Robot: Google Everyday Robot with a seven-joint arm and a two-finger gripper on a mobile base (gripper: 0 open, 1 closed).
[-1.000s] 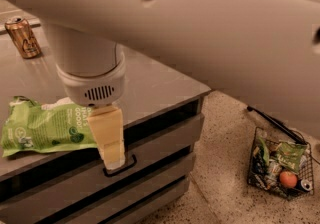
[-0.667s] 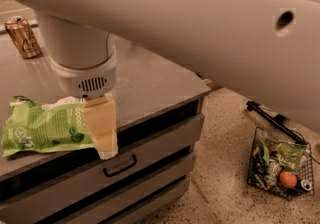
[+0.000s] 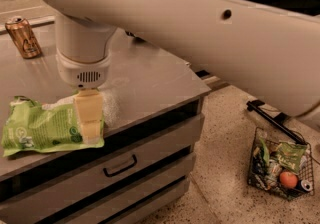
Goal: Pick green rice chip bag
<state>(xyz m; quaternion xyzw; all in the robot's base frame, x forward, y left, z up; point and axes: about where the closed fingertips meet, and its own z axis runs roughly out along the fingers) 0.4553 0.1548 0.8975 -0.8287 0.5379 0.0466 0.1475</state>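
Note:
The green rice chip bag [image 3: 40, 130] lies flat near the front left edge of the grey counter top [image 3: 150, 73]. It is lime green and crinkled, with white lettering. My gripper [image 3: 89, 118] hangs from the thick white arm and comes down on the bag's right end, covering it. It is open and does not grip the bag.
A gold-brown drink can [image 3: 23, 37] stands at the counter's back left. The counter has drawers with a dark handle [image 3: 120, 165] below the bag. A wire basket [image 3: 280, 170] of mixed groceries sits on the speckled floor at the right. The white arm spans the upper view.
My gripper has moved left, from the counter's front edge beside the bag onto the bag's right end. The bag and the can have not moved.

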